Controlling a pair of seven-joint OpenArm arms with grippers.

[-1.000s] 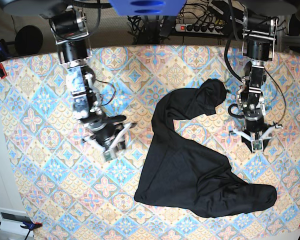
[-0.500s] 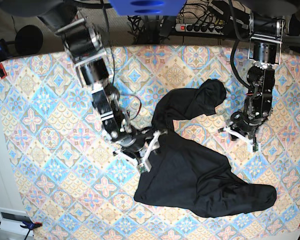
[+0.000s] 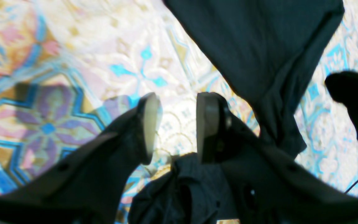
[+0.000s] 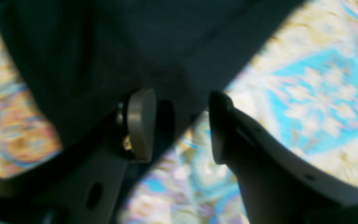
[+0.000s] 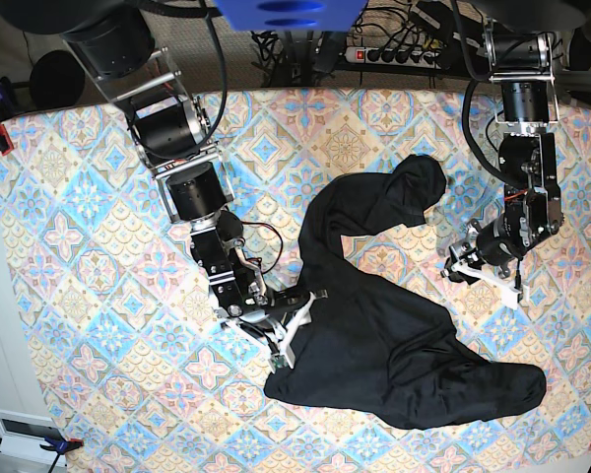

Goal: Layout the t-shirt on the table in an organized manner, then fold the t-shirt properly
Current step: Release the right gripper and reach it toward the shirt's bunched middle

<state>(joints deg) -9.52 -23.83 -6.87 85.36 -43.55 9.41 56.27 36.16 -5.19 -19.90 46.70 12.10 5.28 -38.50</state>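
We see the black t-shirt point(image 5: 394, 325) crumpled mid-frame on the table point(image 5: 69, 197), not yet laid flat. Our right gripper point(image 5: 288, 330) straddles its left edge, spread; our left gripper point(image 5: 485, 274) hangs spread, empty, at right.

t-shirt point(image 4: 110, 46) blurred and cut off by the right wrist view's top edge, tablecloth point(image 4: 306, 102) pattern smeared

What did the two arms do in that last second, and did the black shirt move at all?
The right claw swept across the table to the t-shirt and now sits open at its edge, one finger over the cloth. The left claw drew in toward the shirt, open and above bare tablecloth. Neither grips anything yet. The shirt lies crumpled in the same shape as before.
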